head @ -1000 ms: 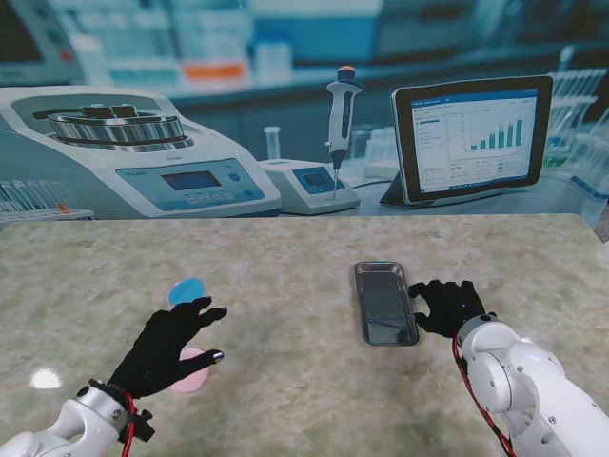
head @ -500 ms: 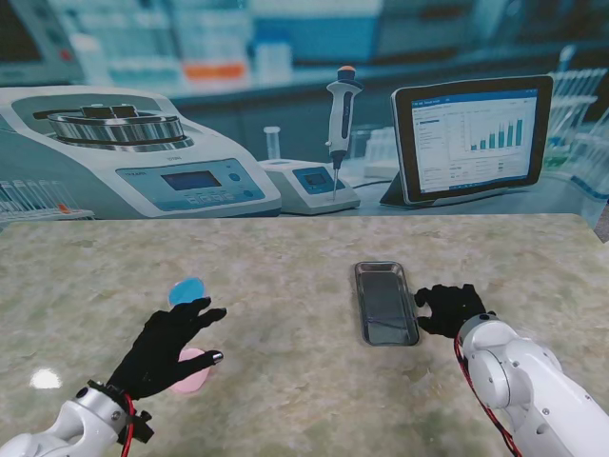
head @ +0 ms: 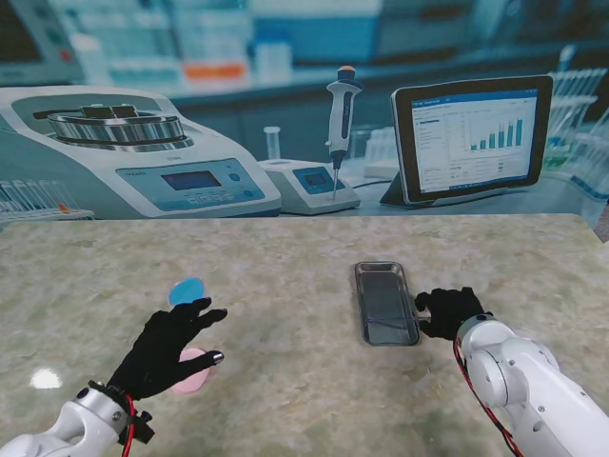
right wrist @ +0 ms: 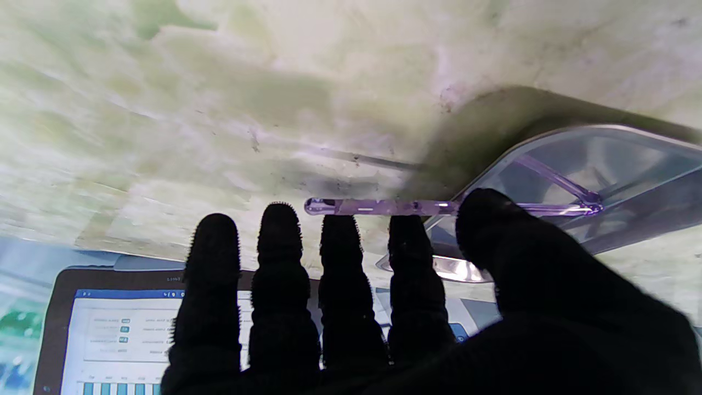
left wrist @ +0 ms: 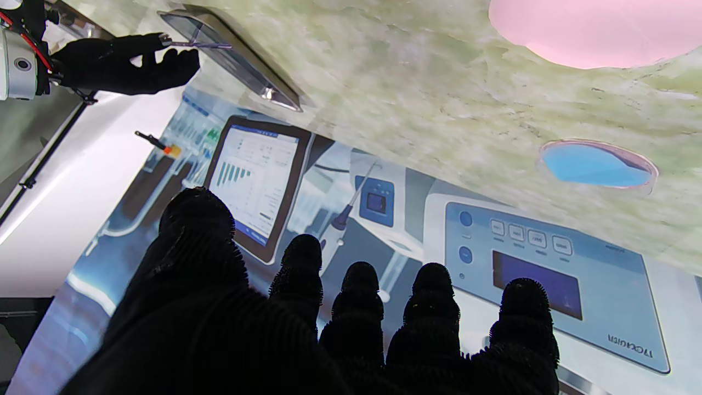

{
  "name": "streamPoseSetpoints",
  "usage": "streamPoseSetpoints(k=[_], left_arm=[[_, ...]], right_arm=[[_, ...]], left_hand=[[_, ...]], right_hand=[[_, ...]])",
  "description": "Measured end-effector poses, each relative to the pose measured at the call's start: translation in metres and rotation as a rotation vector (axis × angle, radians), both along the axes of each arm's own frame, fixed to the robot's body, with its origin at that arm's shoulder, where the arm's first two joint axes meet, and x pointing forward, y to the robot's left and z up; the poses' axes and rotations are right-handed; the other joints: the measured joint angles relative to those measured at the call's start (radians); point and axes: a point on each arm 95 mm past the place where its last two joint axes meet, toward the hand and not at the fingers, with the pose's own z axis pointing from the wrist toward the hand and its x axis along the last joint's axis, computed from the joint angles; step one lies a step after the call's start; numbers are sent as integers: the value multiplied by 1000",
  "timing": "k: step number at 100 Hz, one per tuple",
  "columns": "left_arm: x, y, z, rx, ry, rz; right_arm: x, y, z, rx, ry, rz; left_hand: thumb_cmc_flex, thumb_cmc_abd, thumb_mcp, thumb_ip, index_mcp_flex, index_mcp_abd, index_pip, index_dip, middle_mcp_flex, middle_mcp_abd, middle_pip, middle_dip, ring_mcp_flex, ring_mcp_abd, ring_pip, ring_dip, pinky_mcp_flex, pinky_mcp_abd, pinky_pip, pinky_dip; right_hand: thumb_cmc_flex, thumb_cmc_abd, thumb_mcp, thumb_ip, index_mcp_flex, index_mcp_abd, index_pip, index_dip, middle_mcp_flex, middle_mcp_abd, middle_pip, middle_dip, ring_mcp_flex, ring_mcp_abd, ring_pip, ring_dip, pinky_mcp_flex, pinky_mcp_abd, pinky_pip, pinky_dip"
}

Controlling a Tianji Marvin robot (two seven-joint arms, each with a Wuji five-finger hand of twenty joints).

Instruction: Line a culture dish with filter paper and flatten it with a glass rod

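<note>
Glass rod (right wrist: 384, 207): we pinch it in our right hand (head: 447, 311), axis crosswise, one end in the steel tray (head: 384, 303).

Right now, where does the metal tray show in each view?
Stand view: metal tray right of centre, beside the right hand.
Left wrist view: tray at a far corner.
Right wrist view: tray beyond the thumb.
Shared landmark: glass rod over its rim.
</note>
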Motion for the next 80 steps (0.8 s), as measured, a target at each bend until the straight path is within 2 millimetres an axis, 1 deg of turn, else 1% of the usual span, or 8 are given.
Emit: streamPoseSetpoints(k=[6, 13, 29, 34, 44, 60, 74, 80], left_arm=[[0, 0, 0, 0, -1, 2], [0, 0, 0, 0, -1, 2], [-1, 0, 0, 0, 0, 3], [-1, 0, 0, 0, 0, 3], [-1, 0, 0, 1, 0, 3], [-1, 0, 0, 2, 1, 3], [-2, 0, -1, 2, 3, 2], [-2, 1, -1, 3, 3, 3]], right_arm=[[0, 0, 0, -2, 0, 0], [0, 0, -1, -7, -2, 1], [1, -1, -1, -16, -2, 5], [1, -1, -2, -18, -2, 8], [1, -1, -3, -26, -1, 12], [2, 0, -4, -31, -7, 17], [3, 0, -6, -27, -24, 19], [4, 0, -7, -26, -31, 20]], left_hand=[[0, 0, 0, 0, 0, 0, 0, 0, 0, 0, 0, 0, 0, 0, 0, 0, 0, 0, 0, 0], [3, 0, 0, 0, 0, 0, 0, 0, 0, 0, 0, 0, 0, 0, 0, 0, 0, 0, 0, 0], [11, 0, -2, 0, 0, 9, 0, 0, 0, 0, 0, 0, 0, 0, 0, -1, 0, 0, 0, 0], [11, 0, -2, 0, 1, 9, 0, 0, 0, 0, 0, 0, 0, 0, 0, -1, 0, 0, 0, 0], [11, 0, -2, 0, 1, 9, 0, 0, 0, 0, 0, 0, 0, 0, 0, -1, 0, 0, 0, 0], [11, 0, -2, 0, 1, 9, 0, 1, 0, 0, 0, 0, 0, 0, 0, -1, 0, 0, 0, 0], [11, 0, -2, 0, 2, 9, 0, 1, 0, 0, 0, 0, 0, 0, 0, -1, 0, 0, -1, -1], [11, 0, -2, 0, 2, 9, 0, 1, 0, 0, 0, 0, 0, 0, 0, -1, 0, 0, -1, -1]], right_hand=[[0, 0, 10, -7, 29, -4, -2, 0, 15, 0, 11, 9, 17, 1, 3, 8, 9, 0, 9, 2], [0, -16, 10, -10, 30, -11, 1, 6, 15, 0, 14, 13, 32, 1, 25, 11, 15, 0, 16, 14], [8, -16, 23, -16, 41, -25, 22, 8, 25, 0, 25, 21, 41, 1, 48, 23, 27, 0, 23, 27], [7, -39, 32, -18, 49, -29, 23, 8, 26, 0, 31, 30, 41, 1, 48, 30, 31, 0, 31, 27], [35, -72, 42, -49, 64, -40, 51, 9, 38, 0, 37, 44, 52, 1, 53, 35, 40, 0, 32, 40], [57, -91, 42, -97, 81, -52, 126, -5, 69, 0, 60, 67, 63, 1, 77, 53, 56, 0, 53, 54], [70, -121, 42, -128, 91, -74, 238, -16, 91, 0, 90, 92, 109, 1, 119, 71, 78, 0, 69, 66], [90, -121, 42, -133, 92, -87, 287, -16, 116, -1, 103, 103, 115, 1, 121, 72, 89, 0, 79, 76]])
